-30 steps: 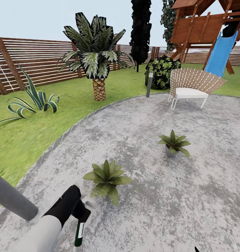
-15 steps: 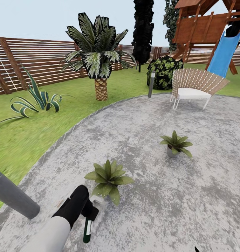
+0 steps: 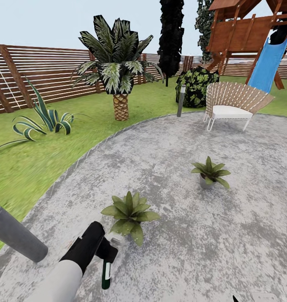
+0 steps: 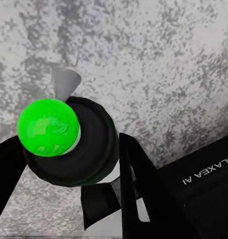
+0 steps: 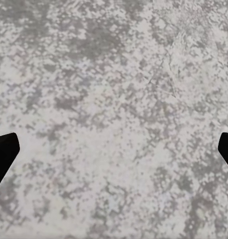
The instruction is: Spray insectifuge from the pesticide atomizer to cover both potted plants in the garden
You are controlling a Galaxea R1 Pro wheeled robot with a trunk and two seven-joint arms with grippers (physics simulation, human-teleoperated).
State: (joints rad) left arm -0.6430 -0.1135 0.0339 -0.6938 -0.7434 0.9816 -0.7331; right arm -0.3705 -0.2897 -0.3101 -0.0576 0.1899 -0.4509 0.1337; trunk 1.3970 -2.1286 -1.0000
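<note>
Grey patio (image 3: 193,251) underfoot: the left gripper (image 3: 104,252) clamped the pesticide atomizer (image 3: 106,272) just beside the nearer potted plant (image 3: 129,212), nozzle presumably angled to mist its leaves; right gripper (image 5: 114,149) hung spread wide.

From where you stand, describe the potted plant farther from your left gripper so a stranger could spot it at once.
On the round grey stone patio, look in front of the white woven chair. There, alone on bare stone, sits the farther potted plant: a low rosette of pointed green leaves in a small grey pot. Unlike the nearer potted plant, no arm or bottle is beside it.
</note>
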